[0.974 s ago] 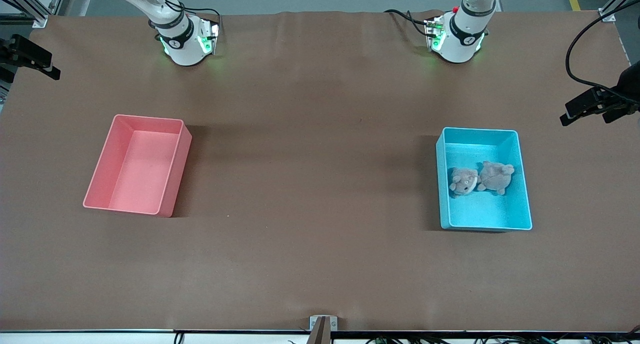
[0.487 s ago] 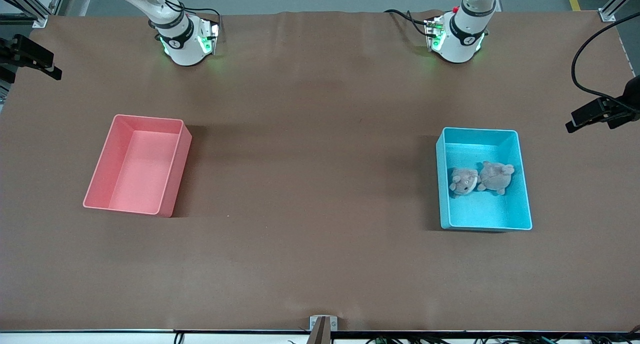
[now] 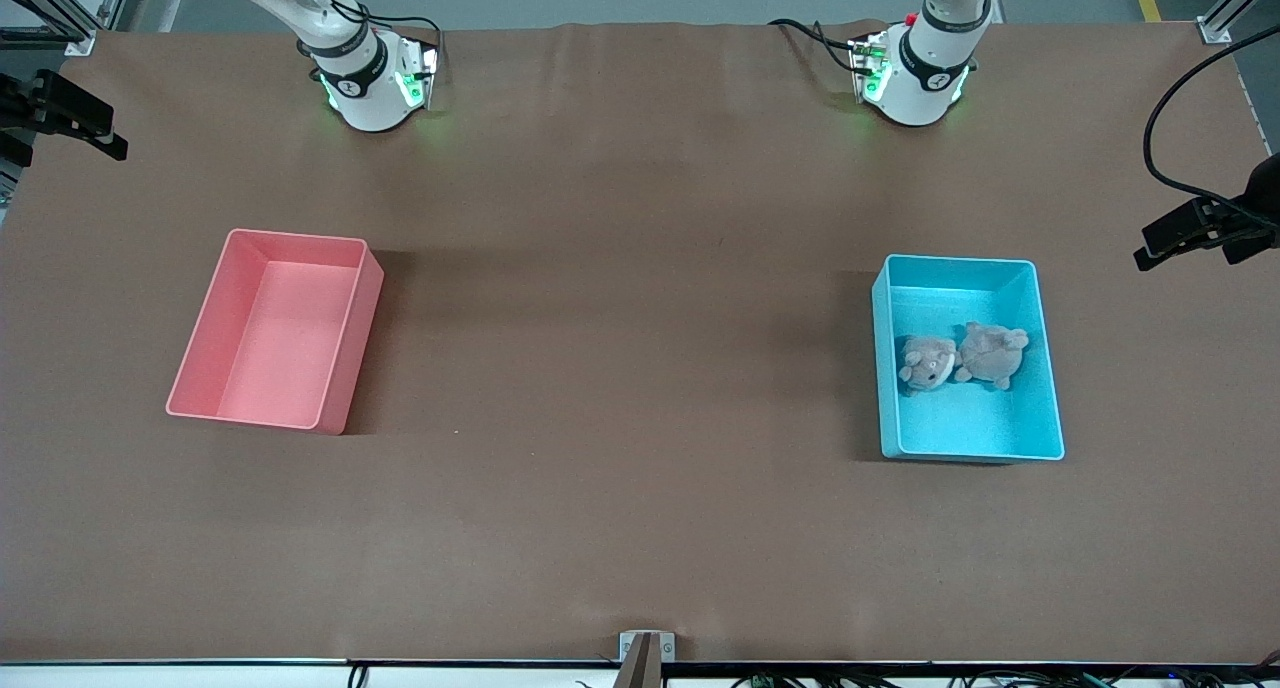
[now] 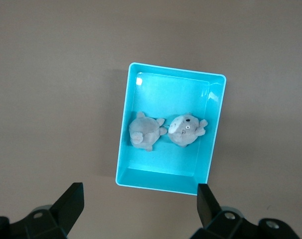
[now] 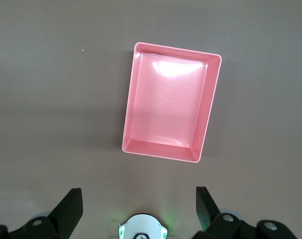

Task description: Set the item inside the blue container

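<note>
The blue container (image 3: 1044, 368) stands toward the left arm's end of the table. Two small grey plush toys (image 3: 928, 361) (image 3: 992, 355) lie side by side on its bottom. In the left wrist view the container (image 4: 218, 114) and the toys (image 4: 145, 132) (image 4: 187, 130) show from high above. My left gripper (image 4: 140, 193) hangs open and empty, high over the table beside the container. My right gripper (image 5: 138, 195) is open and empty too, high over the table between its own base and the pink bin.
An empty pink bin (image 3: 352, 353) (image 5: 211, 109) stands toward the right arm's end of the table. The right arm's base (image 5: 142, 228) shows between the right fingers. Both hands show only as dark shapes at the front view's side edges.
The left hand's dark shape at the front view's edge has drifted slightly outward and down. The right hand has hardly moved. The toys and both bins have not moved.
</note>
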Tool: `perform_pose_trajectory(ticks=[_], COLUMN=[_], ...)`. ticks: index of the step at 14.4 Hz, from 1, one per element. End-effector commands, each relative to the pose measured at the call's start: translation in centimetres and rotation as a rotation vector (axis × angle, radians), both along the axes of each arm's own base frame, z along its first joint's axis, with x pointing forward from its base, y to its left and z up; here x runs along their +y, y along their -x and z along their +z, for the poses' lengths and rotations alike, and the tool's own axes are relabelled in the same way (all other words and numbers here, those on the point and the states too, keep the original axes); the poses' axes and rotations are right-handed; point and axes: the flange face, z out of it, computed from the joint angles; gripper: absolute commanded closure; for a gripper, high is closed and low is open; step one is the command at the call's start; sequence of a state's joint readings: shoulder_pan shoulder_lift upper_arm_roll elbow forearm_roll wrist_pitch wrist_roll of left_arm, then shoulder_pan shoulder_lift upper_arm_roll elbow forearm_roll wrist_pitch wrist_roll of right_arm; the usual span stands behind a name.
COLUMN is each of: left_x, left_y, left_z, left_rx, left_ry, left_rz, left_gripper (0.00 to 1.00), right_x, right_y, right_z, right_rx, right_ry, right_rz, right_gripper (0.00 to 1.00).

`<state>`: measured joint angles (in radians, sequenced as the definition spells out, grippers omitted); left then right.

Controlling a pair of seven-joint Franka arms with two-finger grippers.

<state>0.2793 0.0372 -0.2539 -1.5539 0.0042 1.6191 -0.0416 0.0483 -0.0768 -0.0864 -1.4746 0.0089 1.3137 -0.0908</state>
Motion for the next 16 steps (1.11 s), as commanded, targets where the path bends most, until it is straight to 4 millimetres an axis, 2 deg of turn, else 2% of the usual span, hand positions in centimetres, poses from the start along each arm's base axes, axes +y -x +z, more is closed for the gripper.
perform_pose_trajectory(ticks=[1,16], left_x=[-0.1,-1.5], left_y=[-0.1,0.2], left_z=[0.6,1.5], left_rx=[-0.004,-0.023], left_ry=[-0.028,-0.031], left_rz=[-0.004,-0.029], left_gripper=[0.0,0.0], right_x=[-0.1,-0.4], right_y=[0.7,0.6], right_z=[0.2,0.2], right_rx=[-0.01,-0.012], right_ry=[0.019,0.015], right_rz=[0.008,0.051], right_gripper=[0.0,0.0])
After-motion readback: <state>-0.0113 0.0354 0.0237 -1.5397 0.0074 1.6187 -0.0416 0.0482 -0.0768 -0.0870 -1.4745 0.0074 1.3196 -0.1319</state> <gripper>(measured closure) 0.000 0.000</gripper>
